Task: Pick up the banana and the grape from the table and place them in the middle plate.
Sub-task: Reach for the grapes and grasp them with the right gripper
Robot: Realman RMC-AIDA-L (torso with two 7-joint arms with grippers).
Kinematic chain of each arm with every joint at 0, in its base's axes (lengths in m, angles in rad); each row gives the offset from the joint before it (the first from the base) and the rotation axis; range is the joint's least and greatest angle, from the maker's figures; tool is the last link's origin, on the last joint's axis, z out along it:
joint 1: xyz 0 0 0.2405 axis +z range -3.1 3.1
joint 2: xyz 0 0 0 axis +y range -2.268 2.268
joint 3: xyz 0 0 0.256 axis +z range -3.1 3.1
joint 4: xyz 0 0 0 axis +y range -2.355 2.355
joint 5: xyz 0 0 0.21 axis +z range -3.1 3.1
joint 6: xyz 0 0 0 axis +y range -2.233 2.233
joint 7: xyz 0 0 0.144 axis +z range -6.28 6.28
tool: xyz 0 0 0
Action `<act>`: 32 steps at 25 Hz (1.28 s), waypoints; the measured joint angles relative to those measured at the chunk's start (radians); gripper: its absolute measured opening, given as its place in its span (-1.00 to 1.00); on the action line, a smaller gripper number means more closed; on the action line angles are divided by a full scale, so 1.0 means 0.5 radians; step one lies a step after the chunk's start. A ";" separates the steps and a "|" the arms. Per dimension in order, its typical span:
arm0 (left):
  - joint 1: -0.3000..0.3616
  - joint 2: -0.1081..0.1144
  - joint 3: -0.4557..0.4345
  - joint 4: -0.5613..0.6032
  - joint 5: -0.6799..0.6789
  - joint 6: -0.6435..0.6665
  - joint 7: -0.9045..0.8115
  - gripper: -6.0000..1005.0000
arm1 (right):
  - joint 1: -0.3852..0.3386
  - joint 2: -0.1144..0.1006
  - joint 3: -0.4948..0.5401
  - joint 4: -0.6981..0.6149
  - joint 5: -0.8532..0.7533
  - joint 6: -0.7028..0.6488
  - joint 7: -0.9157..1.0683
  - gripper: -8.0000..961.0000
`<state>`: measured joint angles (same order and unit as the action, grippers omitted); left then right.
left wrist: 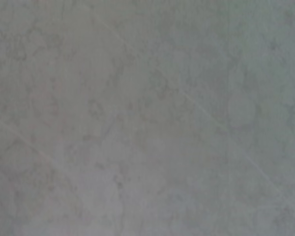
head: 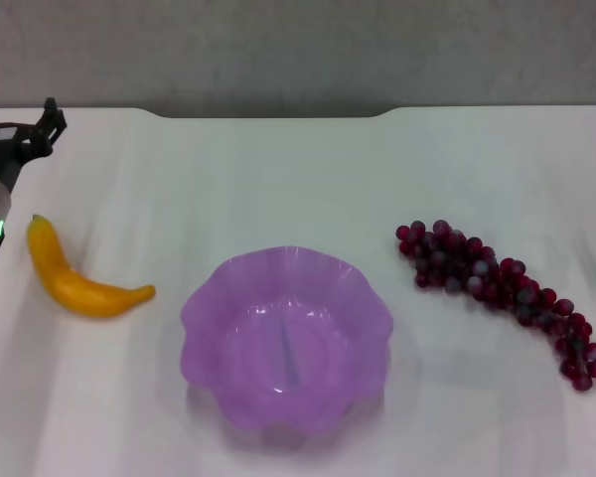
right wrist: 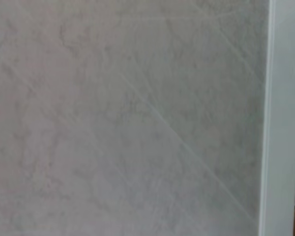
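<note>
The banana (head: pixel 79 281) is seen lying flat on the white table (head: pixel 278 169), at the left side, its greenish tip turned toward the far edge and its other end pointed at the middle plate (head: pixel 286 343). A strip of bare tabletop is left between that end and the scalloped purple rim. The plate is set near the front edge, at the centre, and nothing is held in it.

The grape (head: pixel 504 289) bunch is stretched diagonally on the right, well apart from the plate, its lower end close to the table's right border. A broad open band of tabletop is left behind all three things, up to the far edge where a grey wall (head: pixel 298 50) is met.

The left gripper (head: pixel 25 127) is seen at the far left margin, beyond the banana's tip and apart from it; its dark fingers appear spread, with nothing between them. Of the right gripper only a small dark tip is shown, at the far right margin. Mostly mottled grey surface is shown in the wrist views.
</note>
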<state>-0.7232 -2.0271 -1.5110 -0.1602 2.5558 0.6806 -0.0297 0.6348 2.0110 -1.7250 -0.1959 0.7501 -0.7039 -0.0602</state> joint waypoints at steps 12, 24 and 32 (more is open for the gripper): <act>-0.025 -0.004 -0.014 0.000 -0.007 -0.072 0.155 0.78 | -0.028 -0.002 0.080 0.006 -0.002 -0.106 0.000 0.85; -0.074 -0.002 -0.012 -0.016 -0.013 -0.094 0.157 0.78 | 0.002 0.003 0.063 0.000 -0.013 -0.095 0.000 0.85; -0.083 0.010 -0.063 -0.034 -0.017 -0.256 0.138 0.78 | 0.001 0.006 0.057 0.013 -0.015 -0.079 -0.001 0.85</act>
<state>-0.7645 -2.0219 -1.5424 -0.1774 2.5470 0.5529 0.0395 0.6355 2.0141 -1.6965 -0.1892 0.7425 -0.7433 -0.0607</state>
